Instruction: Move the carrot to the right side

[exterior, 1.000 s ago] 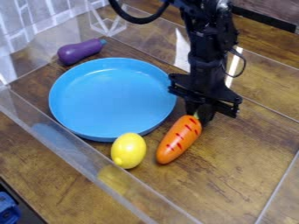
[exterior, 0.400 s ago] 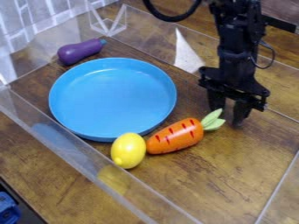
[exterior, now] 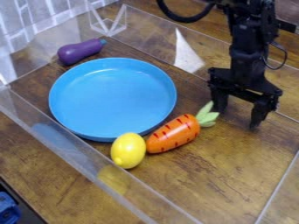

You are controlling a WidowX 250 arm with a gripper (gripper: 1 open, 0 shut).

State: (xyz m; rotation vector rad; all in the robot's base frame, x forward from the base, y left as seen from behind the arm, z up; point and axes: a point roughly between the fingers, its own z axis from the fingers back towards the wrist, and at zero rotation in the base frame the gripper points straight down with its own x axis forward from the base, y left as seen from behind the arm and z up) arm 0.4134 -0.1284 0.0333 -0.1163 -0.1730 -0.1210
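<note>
Carrot: the small orange toy carrot with dark ridge lines and a green leafy top (exterior: pixel 177 131) lies on its side at lower centre of the frame, leaves pointing up-right.
Handling: probably light, stiff moulded plastic, smooth and a little slippery; it looks prone to roll or pivot.
Where to grasp: across the thick orange middle, not the thin leaves.
Neighbours: the yellow plastic lemon (exterior: pixel 128 150) touches or nearly touches its tip; the round blue plate (exterior: pixel 112 96) sits just up-left.
Hand: the black robot hand (exterior: pixel 243 115) stands right of the leaves, fingers spread, holding nothing.
Farther out: the purple toy eggplant (exterior: pixel 80 51) rests upper left on the wooden surface (exterior: pixel 222 188).
Count: one carrot, one lemon, one eggplant, one plate, one hand.
</note>
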